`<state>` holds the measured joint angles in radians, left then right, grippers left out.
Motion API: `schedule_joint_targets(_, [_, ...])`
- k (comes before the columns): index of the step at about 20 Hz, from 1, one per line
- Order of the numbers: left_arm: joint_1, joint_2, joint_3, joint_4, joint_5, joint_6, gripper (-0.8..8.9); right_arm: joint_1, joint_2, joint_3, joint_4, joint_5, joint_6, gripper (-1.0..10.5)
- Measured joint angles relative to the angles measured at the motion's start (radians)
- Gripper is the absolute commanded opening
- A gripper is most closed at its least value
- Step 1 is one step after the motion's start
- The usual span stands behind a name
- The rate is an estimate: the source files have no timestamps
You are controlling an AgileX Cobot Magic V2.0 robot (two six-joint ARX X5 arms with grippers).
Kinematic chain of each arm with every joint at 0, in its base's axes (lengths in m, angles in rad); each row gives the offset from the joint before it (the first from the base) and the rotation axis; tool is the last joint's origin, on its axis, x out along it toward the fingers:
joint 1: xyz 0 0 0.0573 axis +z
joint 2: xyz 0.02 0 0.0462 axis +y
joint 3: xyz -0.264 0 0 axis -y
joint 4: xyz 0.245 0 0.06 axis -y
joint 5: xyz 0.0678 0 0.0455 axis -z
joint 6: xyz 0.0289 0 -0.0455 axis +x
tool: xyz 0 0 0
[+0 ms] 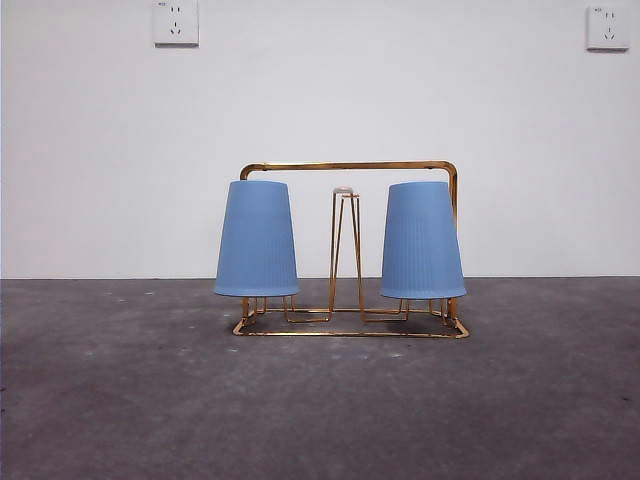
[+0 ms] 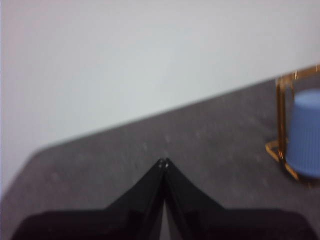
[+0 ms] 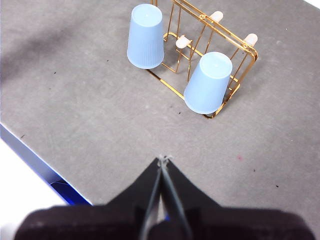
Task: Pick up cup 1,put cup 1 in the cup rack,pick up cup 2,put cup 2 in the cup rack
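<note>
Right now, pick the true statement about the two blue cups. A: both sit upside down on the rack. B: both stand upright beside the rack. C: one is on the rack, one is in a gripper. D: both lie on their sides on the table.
A: one cup and the other cup sit mouth-down over prongs at either end of the rack, and both grippers are shut and empty, away from them.
</note>
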<state>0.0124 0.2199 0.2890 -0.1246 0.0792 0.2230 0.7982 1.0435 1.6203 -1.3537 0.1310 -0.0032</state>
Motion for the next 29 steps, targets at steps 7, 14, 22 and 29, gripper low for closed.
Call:
schedule_joint_targets(7, [0.0, -0.215, -0.265, 0.001, -0.069, -0.093, -0.03, 0.0, 0.0, 0.0, 0.0, 0.0, 0.0, 0.0])
schedule_joint_targets(14, [0.001, -0.214, -0.271, -0.047, -0.073, -0.131, -0.03, 0.0, 0.001, 0.0, 0.0, 0.0, 0.0, 0.0])
schedule_joint_targets(22, [0.001, -0.191, -0.271, -0.047, -0.072, -0.132, -0.03, 0.0, 0.006, 0.0, 0.0, 0.0, 0.0, 0.0])
schedule_joint_targets(29, [0.001, -0.163, -0.271, -0.047, -0.072, -0.138, -0.03, -0.003, 0.006, 0.0, 0.0, 0.003, -0.006, 0.0])
